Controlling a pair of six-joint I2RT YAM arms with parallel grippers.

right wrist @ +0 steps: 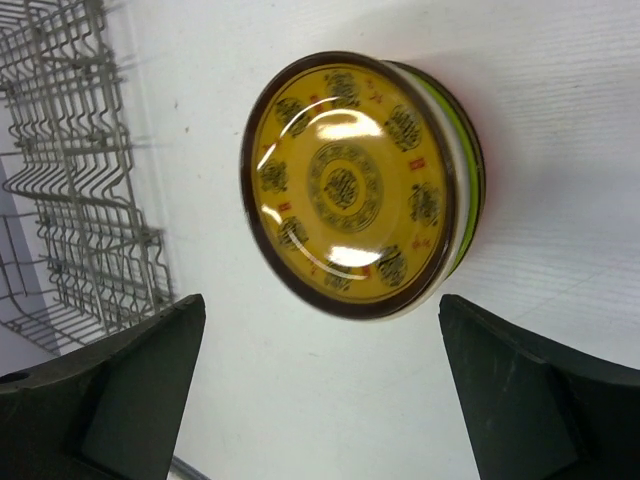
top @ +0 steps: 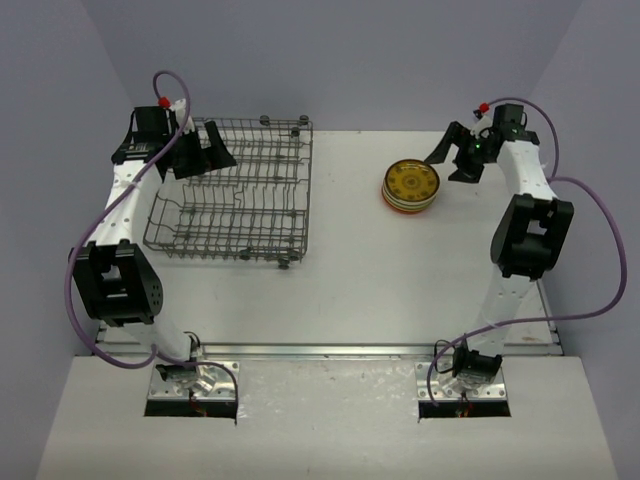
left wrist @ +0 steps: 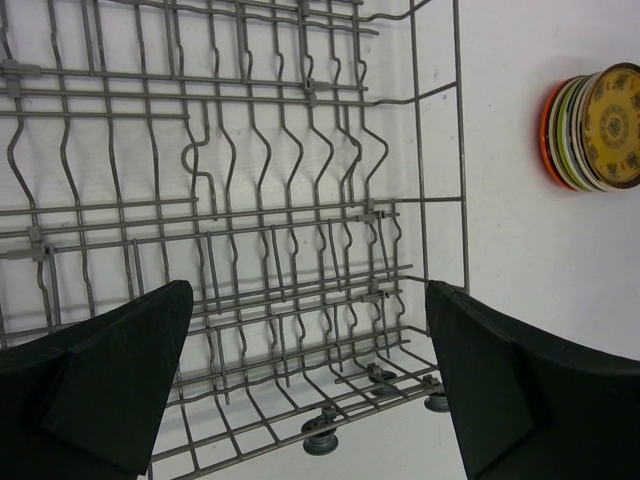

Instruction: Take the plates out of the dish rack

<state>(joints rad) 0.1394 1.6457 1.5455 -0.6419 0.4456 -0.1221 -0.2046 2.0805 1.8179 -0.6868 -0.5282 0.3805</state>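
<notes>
Top external view is showing the plates sitting stacked on the counter at upper right, just left of the right fingers, which are spreading wide, holding nothing. No plates are showing in the rack, where the left fingers are hovering, likewise spread.

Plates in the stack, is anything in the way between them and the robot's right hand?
Nothing visible is. The right hand is open near the stack of plates, with only bare white table between them. The dish rack sits well off to the side, not in the way.
</notes>
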